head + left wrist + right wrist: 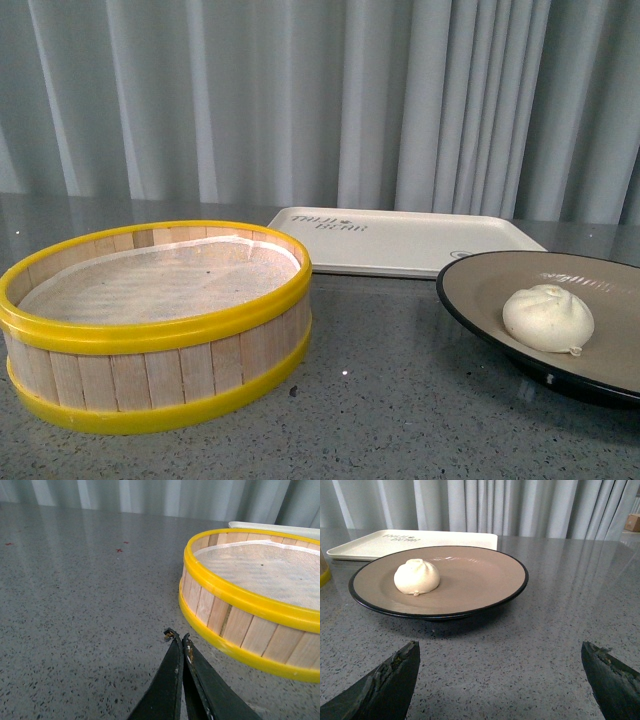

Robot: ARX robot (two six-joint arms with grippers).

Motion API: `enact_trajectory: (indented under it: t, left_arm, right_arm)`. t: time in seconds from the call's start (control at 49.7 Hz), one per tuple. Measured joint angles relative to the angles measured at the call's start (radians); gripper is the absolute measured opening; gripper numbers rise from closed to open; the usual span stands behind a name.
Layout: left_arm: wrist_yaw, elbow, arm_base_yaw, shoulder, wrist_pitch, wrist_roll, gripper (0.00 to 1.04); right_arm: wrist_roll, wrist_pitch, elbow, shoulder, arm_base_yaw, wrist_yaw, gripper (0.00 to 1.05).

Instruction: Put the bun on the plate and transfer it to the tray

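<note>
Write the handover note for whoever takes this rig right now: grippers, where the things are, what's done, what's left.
Left gripper: shut, holding nothing, near the steamer basket.
Right gripper: open, holding nothing, facing the plate from the near side.
Bun: lies on the plate.
Plate: on the table, in front of the tray, not on it.
Tray: nothing on it.
Done: bun placed on plate.
Left: pick up the plate with the bun and set it on the tray.
</note>
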Motion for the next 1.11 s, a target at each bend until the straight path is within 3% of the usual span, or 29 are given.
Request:
enact_trajectory:
  t: [0.302,0.624,1.107]
  left_arm:
    - [0.005,-0.069,0.0,-0.117,-0.038,0.0,0.04]
    - [0.004,-0.07,0.0,-0.375,-0.275,0.0,0.04]
    - [0.004,-0.07,0.0,-0.58,-0.472,0.0,0.04]
  right_arm:
    - [0.0,0.0,0.0,0.0,0.0,0.0,0.96]
    - [0.0,0.0,0.0,0.0,0.0,0.0,0.96]
    - [0.0,0.0,0.0,0.0,0.0,0.0,0.96]
